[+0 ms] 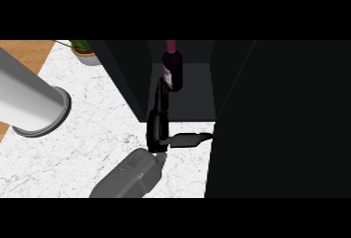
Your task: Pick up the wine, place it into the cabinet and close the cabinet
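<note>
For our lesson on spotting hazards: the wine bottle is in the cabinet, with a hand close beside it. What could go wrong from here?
1. The left hand has straight fingers close beside the wine bottle; drawing back carelessly could nudge or tip it.
2. Its thumb sticks out towards the edge of the open cabinet door and might catch there.

We see the dark, red-capped wine bottle (172, 67) standing upright inside the open black cabinet (197, 93), near its left side.

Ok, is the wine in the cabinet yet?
In: the wine bottle stands on the cabinet floor, between its dark side walls.
</note>
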Controlling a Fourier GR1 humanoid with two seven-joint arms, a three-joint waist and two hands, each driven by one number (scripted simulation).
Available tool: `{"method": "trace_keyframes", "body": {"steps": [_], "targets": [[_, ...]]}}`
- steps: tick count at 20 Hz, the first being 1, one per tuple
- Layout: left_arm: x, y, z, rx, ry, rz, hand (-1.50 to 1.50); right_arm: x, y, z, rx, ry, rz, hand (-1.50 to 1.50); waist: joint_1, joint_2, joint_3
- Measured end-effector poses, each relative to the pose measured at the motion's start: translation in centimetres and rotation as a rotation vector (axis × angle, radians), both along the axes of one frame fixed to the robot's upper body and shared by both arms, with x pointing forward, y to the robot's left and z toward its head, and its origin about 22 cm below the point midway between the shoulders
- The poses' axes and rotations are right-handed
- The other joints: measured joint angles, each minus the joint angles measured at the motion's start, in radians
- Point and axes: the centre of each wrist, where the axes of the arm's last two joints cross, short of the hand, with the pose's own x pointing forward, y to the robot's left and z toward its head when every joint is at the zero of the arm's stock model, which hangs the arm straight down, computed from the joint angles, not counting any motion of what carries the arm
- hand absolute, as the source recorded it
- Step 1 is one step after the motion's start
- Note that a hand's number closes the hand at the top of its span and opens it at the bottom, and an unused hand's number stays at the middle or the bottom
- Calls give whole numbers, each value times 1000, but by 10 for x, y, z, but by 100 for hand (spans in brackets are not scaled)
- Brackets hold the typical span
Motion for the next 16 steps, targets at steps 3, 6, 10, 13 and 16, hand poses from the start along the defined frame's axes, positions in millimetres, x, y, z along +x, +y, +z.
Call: {"method": "trace_keyframes", "body": {"steps": [3, 6, 10, 13, 16], "targets": [[-24, -7, 9, -24, -8, -20, -150, -1, 1, 0, 3, 9, -3, -150, 7, 0, 0], [-43, -4, 21, -48, -16, -23, -150, -1, 0, 2, -4, 9, -14, -150, 11, 0, 0], [-70, 1, 32, -58, -20, -3, -150, -1, -1, 2, -13, 1, -18, -150, 12, 1, 0], [-90, 10, 42, -58, -17, 13, -150, 0, -4, 4, -30, -9, -29, -150, 13, 1, 0], [-104, 16, 48, -73, -31, 21, -150, 0, -4, 5, -33, -4, -26, -150, 11, 2, 0]]}}
